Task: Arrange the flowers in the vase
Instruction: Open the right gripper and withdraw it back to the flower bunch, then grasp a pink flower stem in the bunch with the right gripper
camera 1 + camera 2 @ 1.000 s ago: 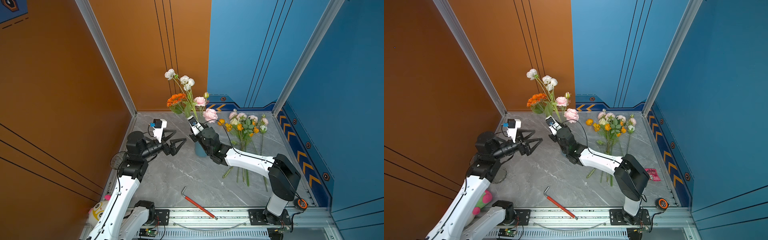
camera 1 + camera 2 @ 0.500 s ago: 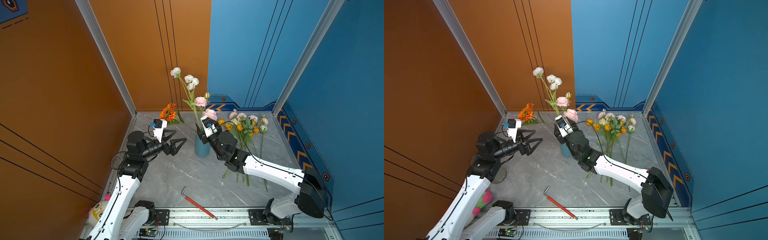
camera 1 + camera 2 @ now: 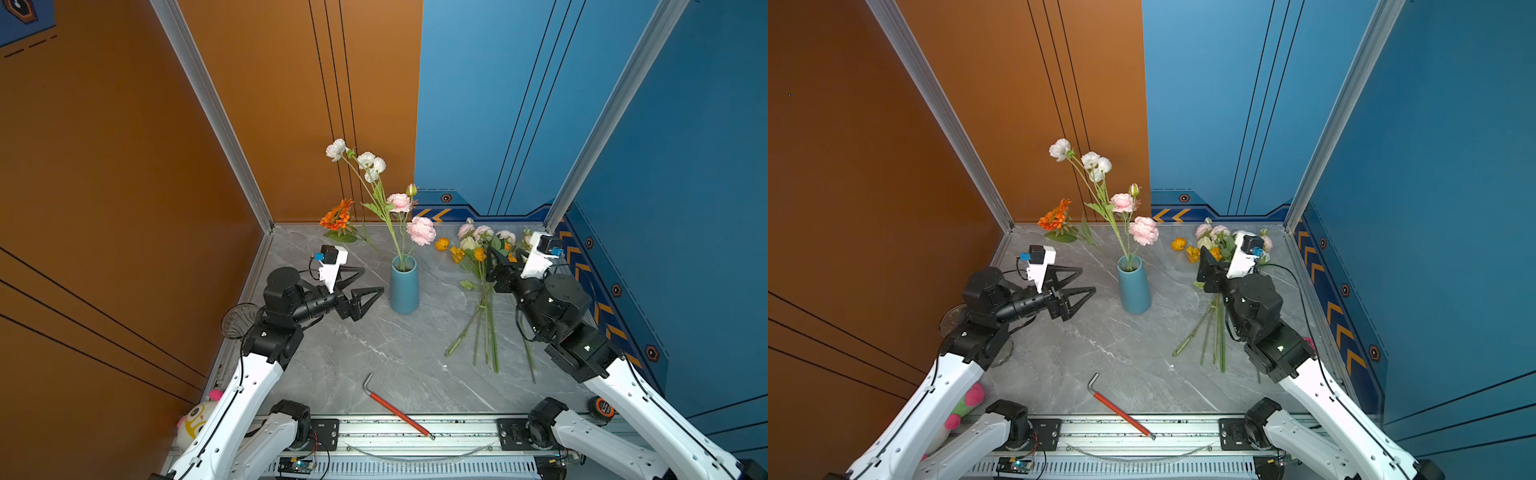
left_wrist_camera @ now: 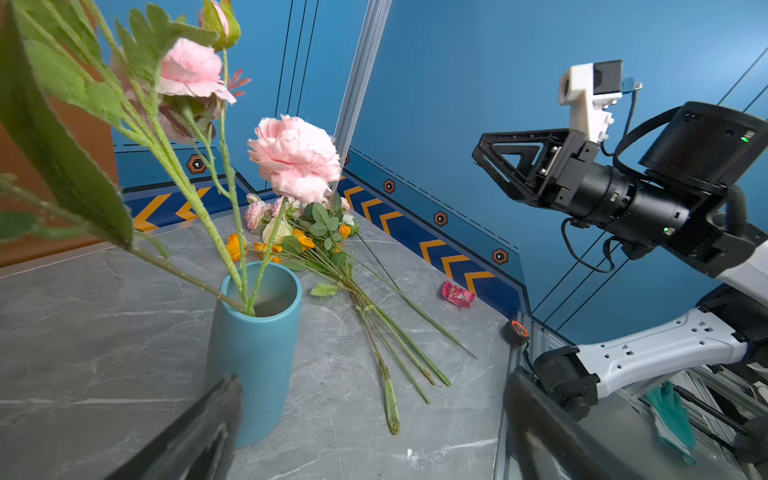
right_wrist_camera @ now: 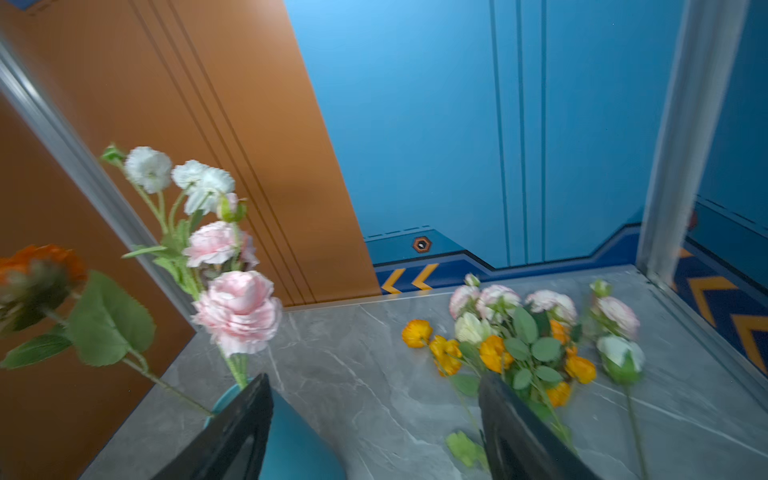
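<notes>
The tall teal cylindrical vase (image 3: 404, 286) stands upright at the centre of a top view on the grey marble-patterned tabletop (image 3: 374, 353). It already holds several green-stemmed flowers (image 3: 399, 203). White and pink blooms rise above it, while the orange sunflower-like head (image 3: 337, 215) leans far out toward the upper left, probably because its long stem sits loose in the wide mouth. The remaining flowers, a loose bunch of pink, cream and yellow-orange blooms (image 3: 478, 249), lie flat right of centre, stems fanned toward the lower edge. The right gripper (image 3: 494, 266) hovers over that bunch, jaws apart and empty, seemingly lined up for another stem. The left gripper (image 3: 372, 280) sits just left of the vase, spread wide and holding nothing, likely placed to steady it.
</notes>
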You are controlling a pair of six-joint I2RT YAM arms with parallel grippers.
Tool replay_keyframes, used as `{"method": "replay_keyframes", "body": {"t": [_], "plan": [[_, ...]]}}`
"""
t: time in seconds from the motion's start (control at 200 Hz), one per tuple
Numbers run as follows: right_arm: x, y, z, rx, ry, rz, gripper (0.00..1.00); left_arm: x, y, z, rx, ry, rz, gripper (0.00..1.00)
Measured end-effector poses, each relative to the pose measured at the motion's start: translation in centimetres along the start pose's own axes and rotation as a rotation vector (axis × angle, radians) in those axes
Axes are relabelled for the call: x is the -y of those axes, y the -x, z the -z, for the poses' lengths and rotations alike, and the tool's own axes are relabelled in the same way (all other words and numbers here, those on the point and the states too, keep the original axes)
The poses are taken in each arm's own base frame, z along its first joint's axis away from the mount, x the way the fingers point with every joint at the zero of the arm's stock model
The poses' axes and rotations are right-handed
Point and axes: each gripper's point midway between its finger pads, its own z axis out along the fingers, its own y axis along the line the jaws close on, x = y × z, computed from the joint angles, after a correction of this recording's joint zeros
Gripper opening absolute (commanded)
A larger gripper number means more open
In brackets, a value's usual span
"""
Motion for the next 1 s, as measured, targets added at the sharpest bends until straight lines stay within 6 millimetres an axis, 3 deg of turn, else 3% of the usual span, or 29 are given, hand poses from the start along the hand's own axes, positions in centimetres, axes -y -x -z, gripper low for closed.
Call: {"method": "replay_keyframes", "body": {"t": [0.215,0.43,0.526,0.606,0.741,0.871,1.001], "plan": [[8.3,-5.6,0.5,-0.222,-0.267,-0.051,0.80,1.6,-1.7,-1.6,-0.045,-0.034,-0.033,0.98],[14.8,-11.5,-0.7,-0.467,-0.478,-0.110,0.77,6.4,-7.1,-5.1,-0.265,-0.113,-0.156,0.98],[16.5,-14.6,-1.5,-0.592,-0.529,-0.108,0.71,8.0,-8.3,-6.5,-0.353,-0.127,-0.236,0.98],[17.5,-17.0,-2.3,-0.691,-0.557,-0.088,0.60,8.9,-7.8,-7.9,-0.399,-0.125,-0.311,0.98],[18.8,-20.1,-4.1,-0.835,-0.580,-0.027,0.54,10.6,-7.4,-11.1,-0.451,-0.150,-0.451,0.98],[19.7,-22.0,-6.1,-0.926,-0.585,0.019,0.49,9.8,-10.9,-12.7,-0.562,-0.162,-0.464,0.98],[21.0,-23.1,-9.0,-0.984,-0.589,0.054,0.46,8.9,-13.9,-12.5,-0.654,-0.151,-0.451,0.98]]}}
